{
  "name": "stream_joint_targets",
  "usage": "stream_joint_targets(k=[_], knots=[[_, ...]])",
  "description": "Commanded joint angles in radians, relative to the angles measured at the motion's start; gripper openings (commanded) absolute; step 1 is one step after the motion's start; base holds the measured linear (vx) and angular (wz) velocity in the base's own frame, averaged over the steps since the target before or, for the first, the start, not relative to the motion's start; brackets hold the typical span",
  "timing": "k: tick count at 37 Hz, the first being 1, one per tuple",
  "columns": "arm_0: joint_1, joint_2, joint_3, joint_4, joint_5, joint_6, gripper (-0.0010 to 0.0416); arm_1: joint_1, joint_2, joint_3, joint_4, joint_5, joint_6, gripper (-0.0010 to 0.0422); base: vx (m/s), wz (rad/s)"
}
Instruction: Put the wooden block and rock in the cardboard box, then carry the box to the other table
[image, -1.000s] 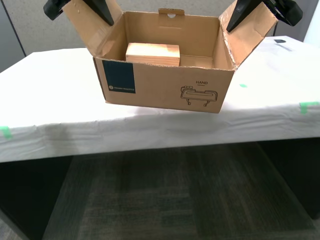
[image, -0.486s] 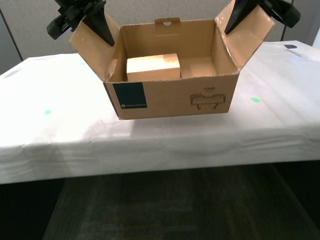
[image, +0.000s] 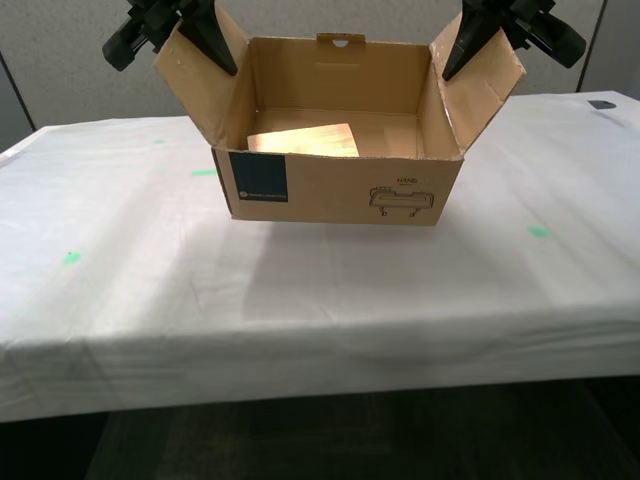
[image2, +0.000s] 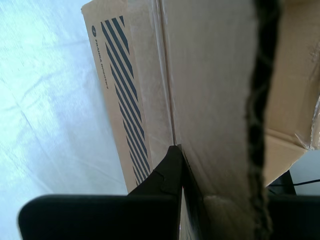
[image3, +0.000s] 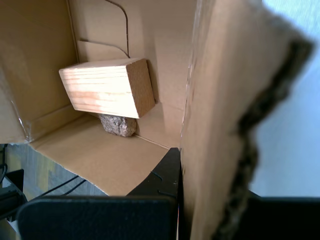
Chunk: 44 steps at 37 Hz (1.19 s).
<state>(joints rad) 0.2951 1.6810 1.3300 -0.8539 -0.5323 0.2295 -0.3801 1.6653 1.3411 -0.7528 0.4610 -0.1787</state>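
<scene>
While brown corrugated cardboard box (image: 335, 185) hangs just over white-cloth worktop (image: 120, 290), my first tool (image3: 181, 165) and my second tool (image2: 181, 160) each pinch side flap; light tan wooden block (image3: 107, 87) atop grey-brown rock (image3: 119, 125) inside. Worktop straight below: lower level.

A wide table (image: 330, 290) fills the room's middle, draped in a wrinkled white cloth that hangs over its front edge. Small green tape pieces dot it — one (image: 72, 258) toward the exterior view's left, another (image: 539, 232) toward its right. The cardboard box (image: 340, 190) is over the middle — whether it touches the cloth can't be told.
</scene>
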Motion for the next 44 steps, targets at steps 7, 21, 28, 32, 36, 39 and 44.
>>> stream_joint_targets(k=[7, 21, 28, 32, 36, 39, 44], knots=[[0.001, -0.001, 0.002, 0.035, -0.013, 0.034, -0.0001, -0.002, -0.001, -0.001, 0.006, -0.009, -0.006, -0.0001, 0.146, 0.026], [0.002, -0.001, 0.017, 0.09, -0.011, 0.101, -0.0001, -0.002, -0.001, -0.002, 0.008, -0.103, -0.014, -0.0001, 0.135, 0.004], [0.001, 0.051, 0.043, 0.166, -0.013, 0.134, -0.0001, 0.0, 0.006, -0.002, 0.062, -0.111, -0.016, -0.0001, 0.016, 0.0], [0.002, 0.127, 0.08, 0.164, -0.014, 0.134, -0.0001, 0.001, 0.034, 0.006, 0.078, -0.109, -0.043, -0.0001, -0.022, -0.007], [0.009, 0.2, 0.112, 0.166, -0.017, 0.126, -0.0001, 0.001, 0.09, 0.013, 0.082, -0.111, -0.038, -0.0001, -0.022, -0.013], [0.01, 0.229, 0.126, 0.164, -0.017, 0.125, -0.0001, 0.002, 0.127, 0.02, 0.082, -0.111, -0.028, -0.0001, -0.004, 0.001], [0.01, 0.246, 0.138, 0.166, -0.016, 0.126, -0.0001, 0.005, 0.156, 0.025, 0.106, -0.115, -0.024, -0.0001, 0.0, 0.0]])
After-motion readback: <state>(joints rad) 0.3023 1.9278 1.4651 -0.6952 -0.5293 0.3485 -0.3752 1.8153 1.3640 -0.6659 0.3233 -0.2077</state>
